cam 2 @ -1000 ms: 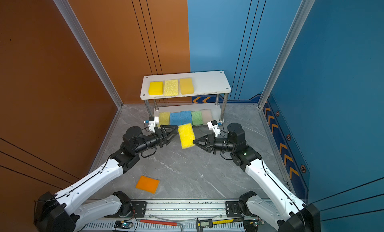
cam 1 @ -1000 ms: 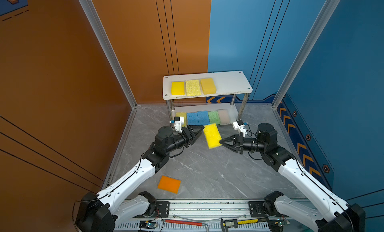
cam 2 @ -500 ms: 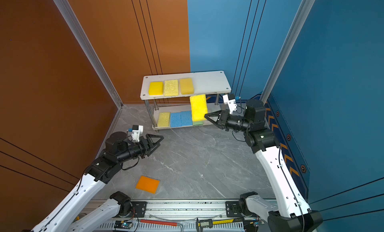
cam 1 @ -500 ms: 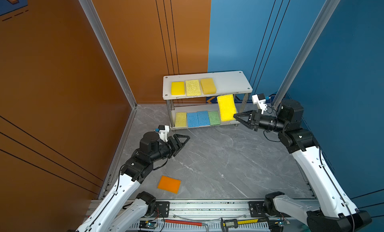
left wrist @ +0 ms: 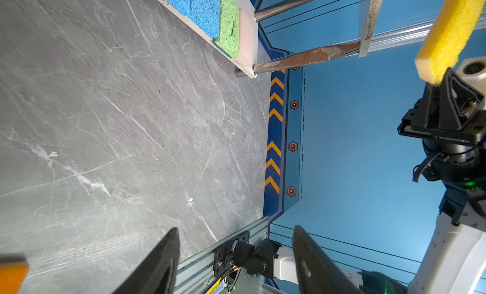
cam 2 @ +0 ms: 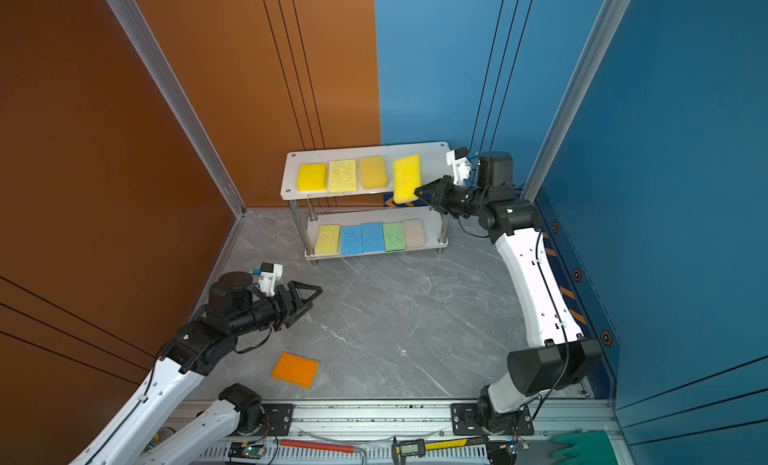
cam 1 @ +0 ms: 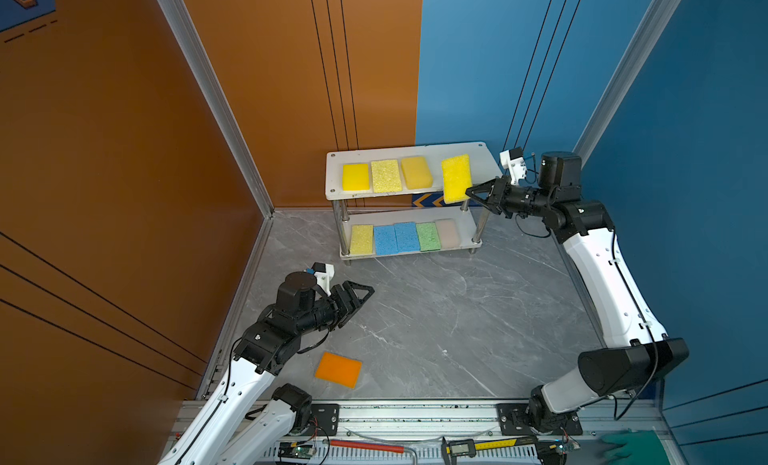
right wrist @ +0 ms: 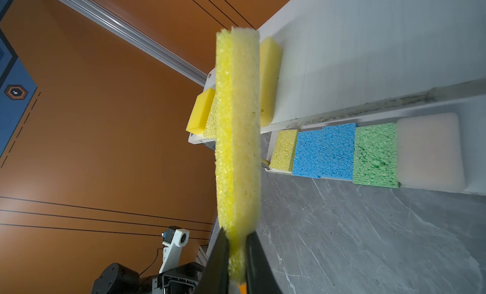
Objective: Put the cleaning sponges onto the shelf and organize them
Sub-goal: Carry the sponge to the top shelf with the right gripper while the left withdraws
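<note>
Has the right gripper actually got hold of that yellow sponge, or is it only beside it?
Touching. In the right wrist view, the right gripper has both fingers pressed against the near end of the yellow sponge, and the foam is squeezed narrower between them.

Shelf [cam 1: 482, 151] top board: three yellow sponges [cam 1: 386, 176] fill left part; right part bare, held yellow sponge [cam 1: 456, 178] in right gripper [cam 1: 468, 192] near its front edge. Lower board: row of five sponges [cam 1: 405, 237] packed. Grey floor [cam 1: 457, 317] open; orange sponge [cam 1: 338, 369] near left arm
</note>
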Available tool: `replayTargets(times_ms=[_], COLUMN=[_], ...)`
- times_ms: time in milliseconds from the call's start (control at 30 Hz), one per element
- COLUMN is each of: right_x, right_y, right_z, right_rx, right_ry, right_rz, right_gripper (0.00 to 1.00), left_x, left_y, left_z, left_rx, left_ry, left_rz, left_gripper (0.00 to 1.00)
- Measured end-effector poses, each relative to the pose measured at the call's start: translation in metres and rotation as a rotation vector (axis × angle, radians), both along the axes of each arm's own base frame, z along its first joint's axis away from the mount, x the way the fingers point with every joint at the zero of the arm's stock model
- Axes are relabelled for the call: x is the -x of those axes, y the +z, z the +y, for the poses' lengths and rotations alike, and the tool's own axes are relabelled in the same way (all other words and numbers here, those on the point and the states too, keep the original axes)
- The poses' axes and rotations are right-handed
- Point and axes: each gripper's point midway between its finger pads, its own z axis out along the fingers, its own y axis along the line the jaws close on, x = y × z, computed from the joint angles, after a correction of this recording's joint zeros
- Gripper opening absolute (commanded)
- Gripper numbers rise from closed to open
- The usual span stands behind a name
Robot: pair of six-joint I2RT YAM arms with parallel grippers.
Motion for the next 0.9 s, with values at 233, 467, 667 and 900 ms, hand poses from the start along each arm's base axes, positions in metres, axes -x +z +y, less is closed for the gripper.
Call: replayTargets(times_ms=[233, 467, 667, 900], right_x=[-0.039, -0.067, -0.08, -0.086], right_y=[-0.003, -0.012, -0.021, -0.027], right_z=[0.004, 0.008, 0.01, 0.012], right_rx=[0.018, 0.026, 0.029, 0.031], right_ry=[-0.016, -0.016, -0.015, -0.014], right_rz=[-0.014, -0.007, 0.01, 0.022], right_gripper=[0.13, 0.13, 0.13, 0.17], left_x=[-0.002, -0.004, -0.007, -0.01], left_y=[-0.002, -0.004, -0.008, -0.009], left_z=[0.003, 0.01, 0.019, 0.027], left_rx=[0.004, 0.018, 0.031, 0.054], left_ry=[0.009, 0.023, 0.04, 0.053], left_rz=[0.014, 0.034, 0.055, 0.07], left_gripper=[0.68, 0.69, 0.69, 0.69])
